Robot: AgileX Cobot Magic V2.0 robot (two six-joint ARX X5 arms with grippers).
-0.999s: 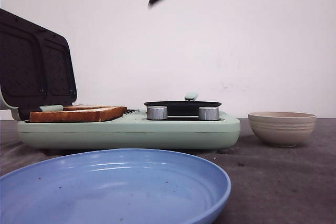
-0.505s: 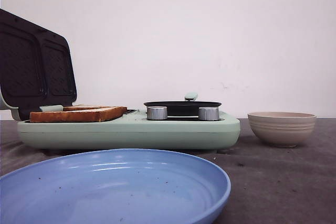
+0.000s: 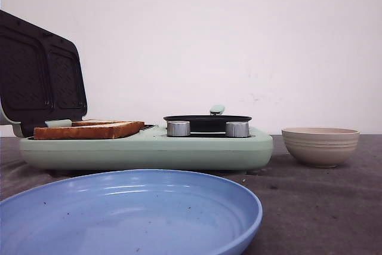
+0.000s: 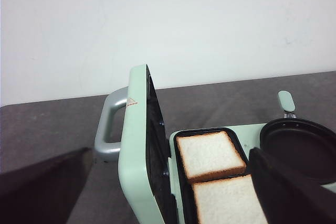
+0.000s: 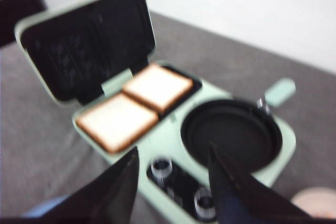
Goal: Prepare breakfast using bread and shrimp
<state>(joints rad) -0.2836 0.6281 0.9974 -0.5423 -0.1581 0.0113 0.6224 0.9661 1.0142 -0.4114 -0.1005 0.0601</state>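
Two slices of bread (image 3: 89,129) lie side by side in the black sandwich tray of a mint-green breakfast maker (image 3: 149,147), its lid (image 3: 39,76) standing open. The left wrist view shows the same slices of bread (image 4: 210,155) from above, with my left gripper (image 4: 170,153) open and empty over the lid's edge. My right gripper (image 5: 173,149) is open and empty, high above the knobs (image 5: 161,166), with the bread (image 5: 157,87) and the empty black pan (image 5: 231,132) below it. No shrimp is in view. Neither gripper shows in the front view.
A blue plate (image 3: 131,213) sits at the front of the table. A beige ribbed bowl (image 3: 320,146) stands right of the maker. The pan (image 3: 207,120) and two silver knobs (image 3: 178,128) are on the maker's right half. The lid's grey handle (image 4: 107,129) sticks out behind it.
Earlier dark gripper fingers showed at the top of the front view. They have risen out of that view. Nothing on the table has moved.
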